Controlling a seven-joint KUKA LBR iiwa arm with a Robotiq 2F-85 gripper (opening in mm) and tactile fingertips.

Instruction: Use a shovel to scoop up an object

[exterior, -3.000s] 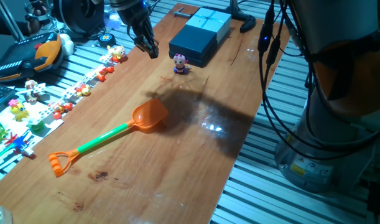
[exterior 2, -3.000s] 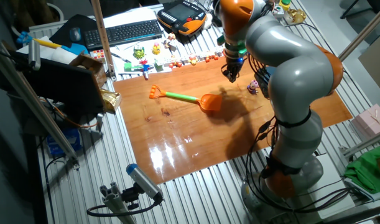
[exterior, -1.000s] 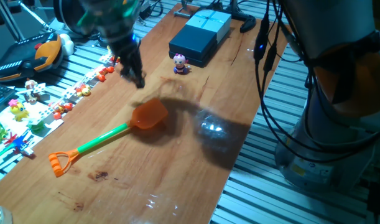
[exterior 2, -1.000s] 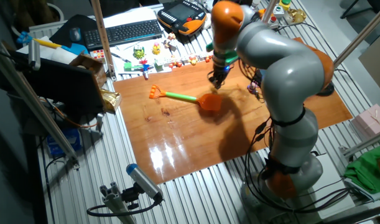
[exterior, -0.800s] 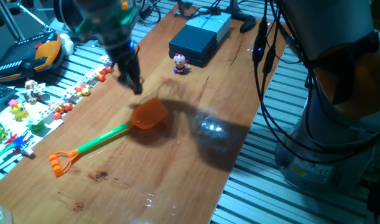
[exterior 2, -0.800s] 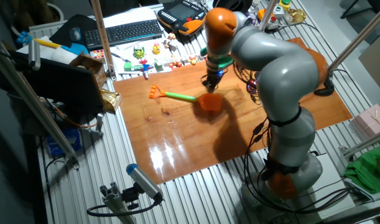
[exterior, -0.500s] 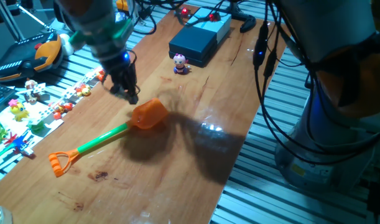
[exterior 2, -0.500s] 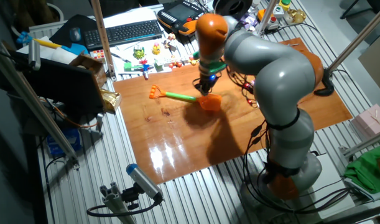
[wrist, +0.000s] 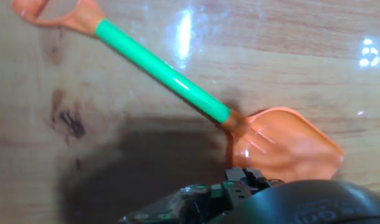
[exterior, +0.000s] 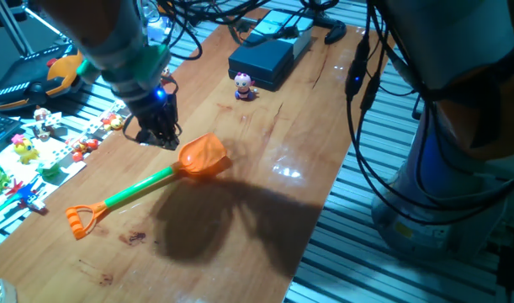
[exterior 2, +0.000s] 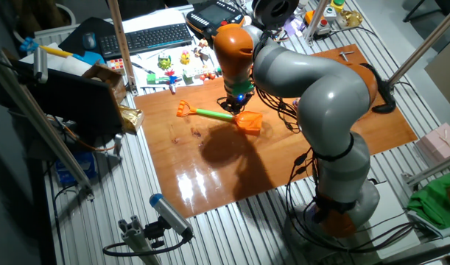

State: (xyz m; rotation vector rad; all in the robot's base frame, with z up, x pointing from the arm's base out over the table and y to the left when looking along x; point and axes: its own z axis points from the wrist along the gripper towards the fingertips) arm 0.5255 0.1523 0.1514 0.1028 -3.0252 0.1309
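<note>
The shovel lies flat on the wooden table, with an orange blade, a green shaft and an orange loop end toward the near left. It also shows in the other fixed view, shovel, and fills the hand view, shovel. My gripper hangs low just left of the blade, near where the shaft joins it, apart from it. In the hand view only the gripper base shows, but its jaws are shut. The object, a tiny pink-headed figurine, stands farther back beside a dark box.
A dark blue box sits at the table's far end. Rows of small toys line the left edge, with a keyboard and a pendant beyond. The arm's cables hang at the right.
The gripper has swept from near the box and figurine toward the left and down, ending close beside the shovel blade. The shovel and figurine have not moved.
</note>
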